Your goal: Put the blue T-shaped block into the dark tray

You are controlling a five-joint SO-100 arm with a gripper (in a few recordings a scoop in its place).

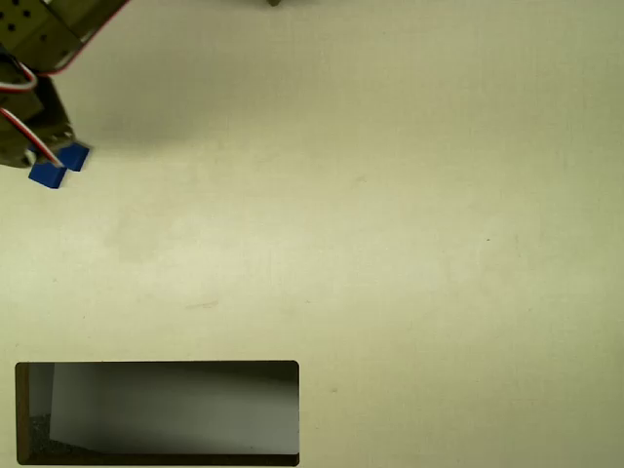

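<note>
1. Currently, in the overhead view, the gripper (49, 156) sits at the far left over the blue block (60, 166); jaw opening and grasp cannot be told.
2. Remaining: carry it to the dark tray (156, 367), near left, well apart.

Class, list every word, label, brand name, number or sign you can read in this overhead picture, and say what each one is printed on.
There are none: no readable text anywhere in the overhead view.
The blue T-shaped block shows plain blue faces.
The dark tray has no marking on its rim or inside.
The arm and its wires carry no legible label.
The table is bare of print.
</note>
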